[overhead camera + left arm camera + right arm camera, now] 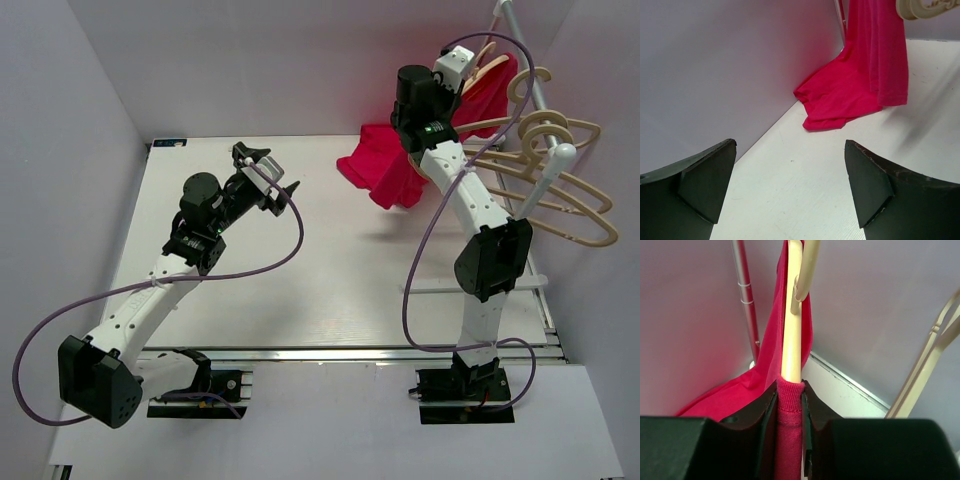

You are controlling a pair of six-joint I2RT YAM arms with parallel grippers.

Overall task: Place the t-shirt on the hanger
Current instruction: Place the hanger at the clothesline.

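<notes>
The red t-shirt (385, 170) hangs from the back right, its lower part resting on the table; it also shows in the left wrist view (855, 85). My right gripper (478, 72) is raised at the rack. In the right wrist view it (790, 387) is shut on the t-shirt's ribbed edge (789, 415), with the light-tan hanger (791, 315) coming up out of the cloth between the fingers. My left gripper (272, 168) is open and empty above the table's back left, pointing at the t-shirt (790, 185).
Several identical tan hangers (560, 190) hang on a metal rail (530, 80) at the right edge. The rail's pole (745, 305) stands beside the t-shirt. Another hanger (925, 375) is to the right. Purple cables loop off both arms. Grey walls enclose the table (300, 280).
</notes>
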